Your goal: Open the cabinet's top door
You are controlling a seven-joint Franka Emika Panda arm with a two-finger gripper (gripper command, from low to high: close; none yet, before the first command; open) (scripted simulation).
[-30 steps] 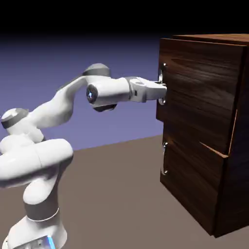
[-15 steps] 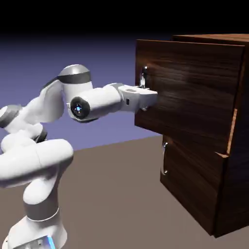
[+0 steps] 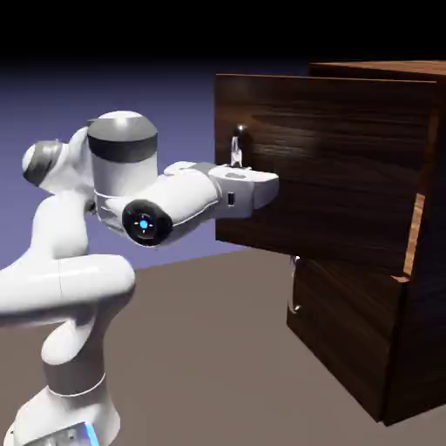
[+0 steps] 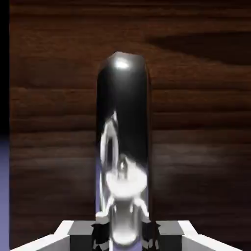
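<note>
The dark wood cabinet [image 3: 409, 331] stands at the exterior view's right. Its top door [image 3: 331, 165] is an upper front panel drawn well out to the left of the body. A silver bar handle [image 3: 236, 145] runs down the panel's left side. My gripper [image 3: 259, 187] is shut on that handle, the white hand level against the panel. In the hand view the shiny handle [image 4: 123, 147] rises large between my dark fingertips [image 4: 101, 234], with the panel's wood grain [image 4: 196, 122] filling the frame behind.
The lower panel [image 3: 348, 331] sits flush in the cabinet, its short metal handle [image 3: 296, 292] just below the drawn-out top panel. Brown table surface [image 3: 200, 348] lies between my base and the cabinet.
The top door has come out steadily toward the left, pulled by my hand on its handle. My elbow has folded back and up over the base.
</note>
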